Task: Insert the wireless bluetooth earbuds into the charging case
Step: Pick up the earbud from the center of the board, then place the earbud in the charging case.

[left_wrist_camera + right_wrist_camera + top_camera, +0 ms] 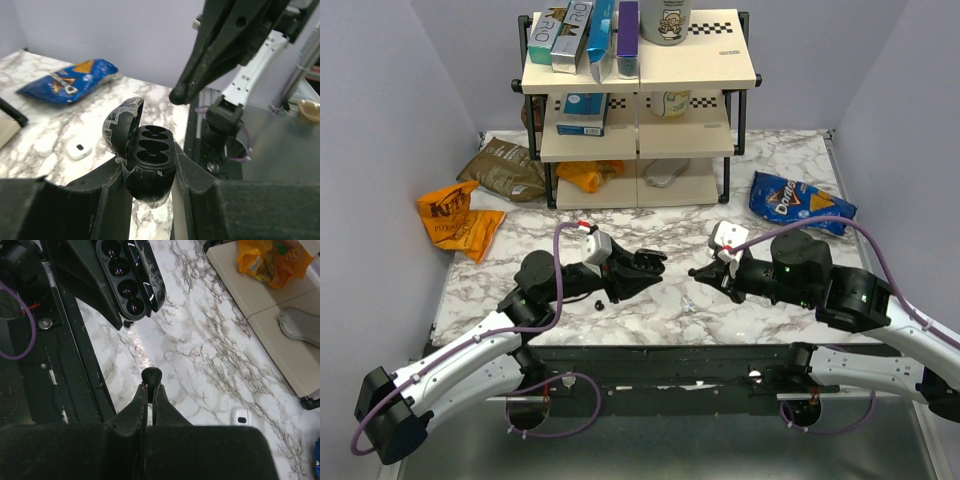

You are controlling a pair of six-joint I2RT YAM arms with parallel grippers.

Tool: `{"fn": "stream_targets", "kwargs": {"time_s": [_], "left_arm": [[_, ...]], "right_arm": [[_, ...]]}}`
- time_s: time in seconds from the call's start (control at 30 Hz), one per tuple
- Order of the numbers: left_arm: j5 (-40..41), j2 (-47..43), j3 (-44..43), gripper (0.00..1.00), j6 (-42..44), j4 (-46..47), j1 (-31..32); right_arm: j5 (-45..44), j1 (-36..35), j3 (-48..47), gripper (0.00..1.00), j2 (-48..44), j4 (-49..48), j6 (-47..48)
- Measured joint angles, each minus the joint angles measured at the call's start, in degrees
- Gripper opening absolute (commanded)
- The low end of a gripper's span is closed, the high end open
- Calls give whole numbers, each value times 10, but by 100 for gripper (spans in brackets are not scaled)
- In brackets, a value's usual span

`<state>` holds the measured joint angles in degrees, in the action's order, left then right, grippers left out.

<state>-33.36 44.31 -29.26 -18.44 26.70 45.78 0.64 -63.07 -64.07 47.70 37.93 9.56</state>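
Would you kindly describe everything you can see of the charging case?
The charging case is a small glossy black oval shell, plastic by its look, hinged open. Its lid tilts back, ragged clear film along its edges. The base shows dark round wells with bluish glints that appear empty. The left gripper is shut on the base, a finger on each side, holding it seemingly clear of the marble table. The earbud pinched in the right gripper is apart from it.

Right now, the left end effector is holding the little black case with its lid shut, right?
Not quite. The left end effector does hold the charging case, but its lid is open, not shut; the left wrist view shows the pockets inside.
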Motion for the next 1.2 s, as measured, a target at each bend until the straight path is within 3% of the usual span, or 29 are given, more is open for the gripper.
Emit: {"fn": "stream_targets", "kwargs": {"time_s": [0.43, 1.2], "left_arm": [[-76, 55, 0, 0, -12, 84, -2], [-153, 87, 0, 0, -55, 124, -3]], "right_arm": [[62, -2, 12, 1, -13, -50, 8], [122, -4, -4, 1, 42, -83, 34]]}}
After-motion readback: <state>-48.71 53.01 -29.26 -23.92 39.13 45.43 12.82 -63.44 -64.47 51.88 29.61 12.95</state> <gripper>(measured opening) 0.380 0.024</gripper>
